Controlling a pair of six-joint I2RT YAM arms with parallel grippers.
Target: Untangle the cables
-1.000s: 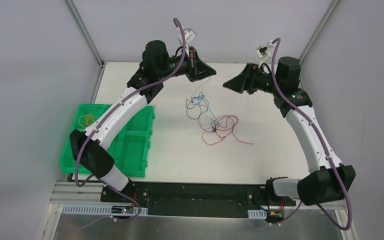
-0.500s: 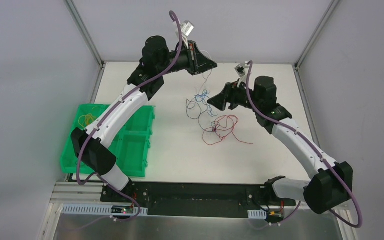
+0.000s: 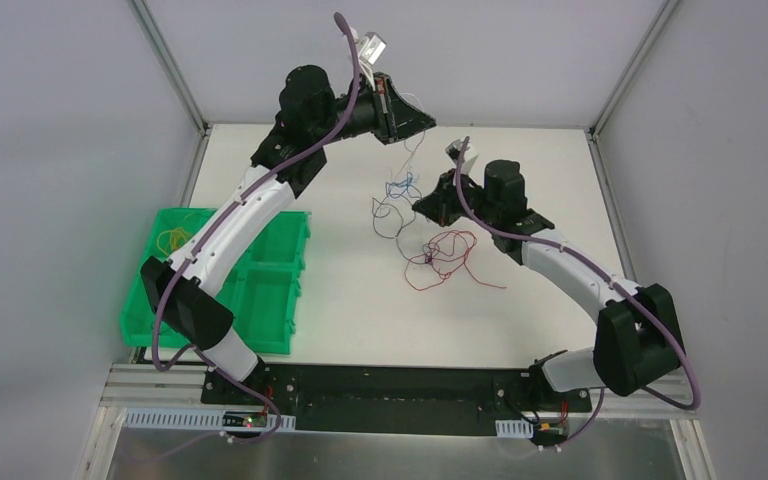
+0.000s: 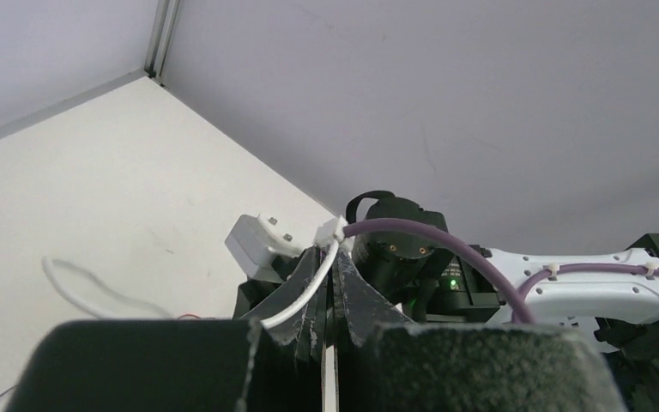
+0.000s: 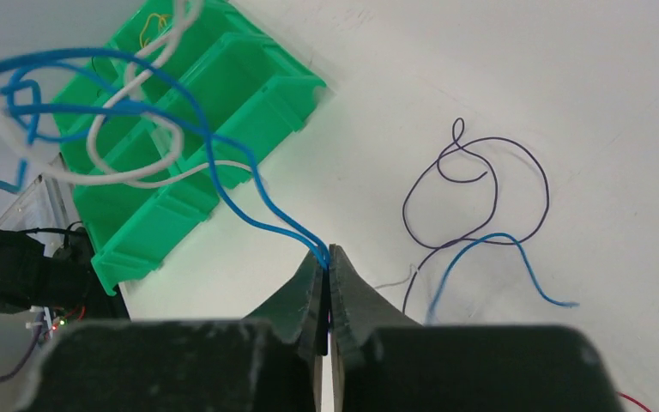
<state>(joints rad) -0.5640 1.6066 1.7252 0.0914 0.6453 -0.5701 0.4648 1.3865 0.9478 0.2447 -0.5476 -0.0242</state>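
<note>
Cables [image 3: 428, 252] are seen as a loose knot at the middle of the surface [image 3: 540, 320], with a red cable [image 3: 457, 234] on the knot's 4 o'clock side and a purple cable [image 5: 546, 184] toward 10 o'clock. The left gripper [image 4: 330, 266] is held high at 12 o'clock from the knot. Its jaws are pressed together on a white cable [image 5: 91, 150] that hangs toward the pile. The right gripper [image 5: 327, 257] is closed fully on a blue cable [image 5: 262, 226] just above the knot.

A yellow cable [image 3: 172, 238] is seen in the green bin [image 3: 260, 340] at 9 o'clock.

The wires are judged very light, limp and slightly springy. They could easily be lost from the gripper pads, and crossings would be tightened by a hard pull. Hold is best taken on a clear run near a free end, away from crossings.
</note>
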